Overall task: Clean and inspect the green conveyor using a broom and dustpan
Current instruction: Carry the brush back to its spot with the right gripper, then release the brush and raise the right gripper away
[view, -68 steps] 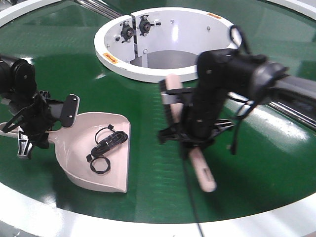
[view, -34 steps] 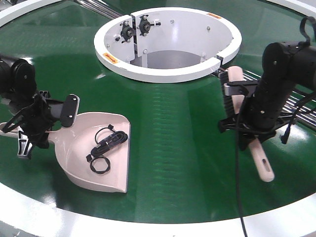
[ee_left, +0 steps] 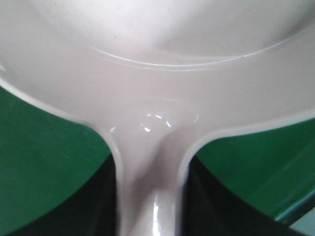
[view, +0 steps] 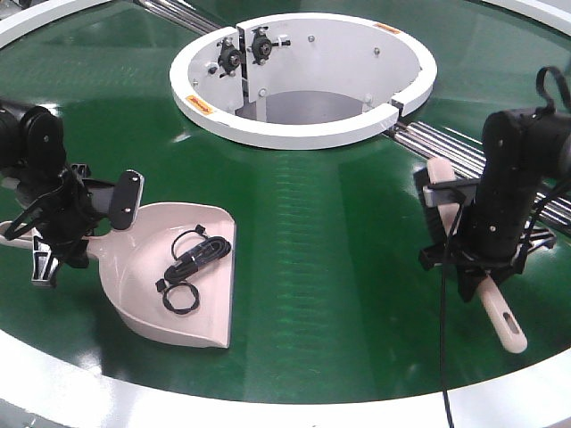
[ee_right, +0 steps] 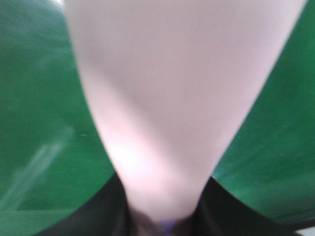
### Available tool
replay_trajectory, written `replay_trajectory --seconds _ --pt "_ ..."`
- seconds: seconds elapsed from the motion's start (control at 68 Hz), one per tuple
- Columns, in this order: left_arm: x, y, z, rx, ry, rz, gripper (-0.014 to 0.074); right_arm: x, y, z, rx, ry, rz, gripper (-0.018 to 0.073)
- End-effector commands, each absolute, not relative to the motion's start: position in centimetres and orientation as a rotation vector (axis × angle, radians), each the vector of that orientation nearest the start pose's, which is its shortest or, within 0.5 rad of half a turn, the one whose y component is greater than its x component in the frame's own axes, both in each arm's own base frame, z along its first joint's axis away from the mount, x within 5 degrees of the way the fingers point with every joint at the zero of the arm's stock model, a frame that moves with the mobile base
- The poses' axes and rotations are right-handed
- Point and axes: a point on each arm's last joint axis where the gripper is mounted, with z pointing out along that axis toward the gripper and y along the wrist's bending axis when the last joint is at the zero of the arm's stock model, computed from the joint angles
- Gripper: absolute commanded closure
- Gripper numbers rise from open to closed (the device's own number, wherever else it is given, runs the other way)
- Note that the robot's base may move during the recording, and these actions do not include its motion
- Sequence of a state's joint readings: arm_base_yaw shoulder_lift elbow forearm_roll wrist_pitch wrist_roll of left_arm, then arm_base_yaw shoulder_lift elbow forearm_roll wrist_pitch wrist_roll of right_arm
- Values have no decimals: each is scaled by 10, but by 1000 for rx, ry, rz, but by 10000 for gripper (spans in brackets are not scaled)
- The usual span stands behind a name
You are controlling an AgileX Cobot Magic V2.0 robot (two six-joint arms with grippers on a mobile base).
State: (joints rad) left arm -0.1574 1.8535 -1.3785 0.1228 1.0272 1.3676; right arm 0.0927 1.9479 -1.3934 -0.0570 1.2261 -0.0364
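Observation:
The dustpan [view: 147, 285] lies flat on the green conveyor [view: 312, 241] at the left, with a coiled black cord [view: 189, 260] inside it. My left gripper [view: 61, 234] is shut on its handle; in the left wrist view the dustpan [ee_left: 157, 73] narrows into the handle between the dark fingers [ee_left: 93, 206] of my left gripper [ee_left: 150, 209]. At the right, my right gripper [view: 480, 266] is shut on the broom [view: 505, 323], which is held over the belt with its handle pointing toward the front. In the right wrist view the broom [ee_right: 172, 98] fills the frame above my right gripper [ee_right: 165, 211].
The white ring-shaped hub [view: 406, 102] stands at the back centre. Silver rails [view: 437, 141] run from it toward the right, just behind the right arm. The pale outer rim [view: 268, 408] borders the belt along the front. A black cable [view: 442, 357] hangs from the right arm.
The right arm has carried the broom from the middle of the belt over to the right side. The left arm, the dustpan and the cord have stayed still.

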Motion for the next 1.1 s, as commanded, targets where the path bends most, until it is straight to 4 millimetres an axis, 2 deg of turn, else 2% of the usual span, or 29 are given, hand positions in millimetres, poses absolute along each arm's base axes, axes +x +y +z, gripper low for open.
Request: replay_trajectory --seconds 0.0,0.191,0.47,0.632,0.764,1.088 --pt "368 -53 244 -2308 -2321 -363 521 357 24 206 -260 3263 -109 526" --pt "368 -53 244 -2308 -2321 -363 521 358 24 199 -263 3282 -109 446" --pt "368 -53 244 -2308 -2321 -363 521 359 24 197 -263 3287 -109 193" --pt "368 -53 244 -2308 -2321 -363 521 358 23 198 -263 3283 -116 92" --pt "368 -53 244 -2308 -2321 -363 521 355 23 211 -254 3248 -115 75" --pt "368 -53 244 -2308 -2321 -363 521 337 21 268 -234 3078 -112 75"
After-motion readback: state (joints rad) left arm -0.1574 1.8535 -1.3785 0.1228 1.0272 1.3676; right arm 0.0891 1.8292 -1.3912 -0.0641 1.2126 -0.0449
